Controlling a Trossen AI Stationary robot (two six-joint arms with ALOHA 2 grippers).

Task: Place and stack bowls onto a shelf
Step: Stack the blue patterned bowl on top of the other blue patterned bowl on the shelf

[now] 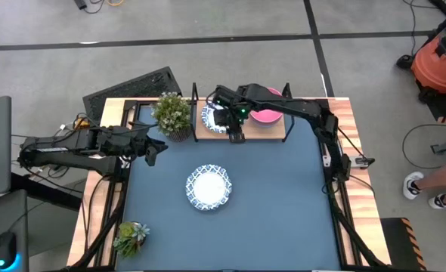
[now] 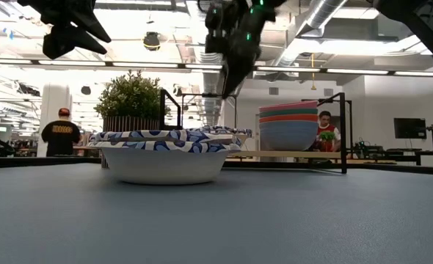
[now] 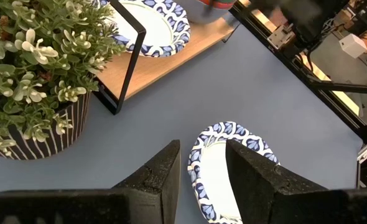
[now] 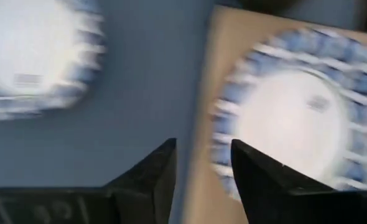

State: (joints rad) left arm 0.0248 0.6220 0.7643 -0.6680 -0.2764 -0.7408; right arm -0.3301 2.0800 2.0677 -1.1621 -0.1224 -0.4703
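Note:
The shelf (image 1: 274, 133) stands at the table's far edge. On its left end sits a white bowl with a blue patterned rim (image 1: 212, 119); on its right half sits a stack of bowls (image 2: 288, 126) with the pink bowl (image 1: 267, 115) on top. A second blue-rimmed white bowl (image 1: 209, 187) rests on its base at mid-table. My right gripper (image 1: 236, 136) hangs open, pointing down, above the shelf's near edge, beside the left bowl (image 4: 295, 118). My left gripper (image 1: 153, 149) waits open, raised over the table's left side.
A large potted plant (image 1: 172, 113) stands just left of the shelf, between it and my left gripper. A small potted plant (image 1: 131, 236) sits at the near left corner. Blue tabletop lies bare around the middle bowl (image 2: 165, 154) and to the right.

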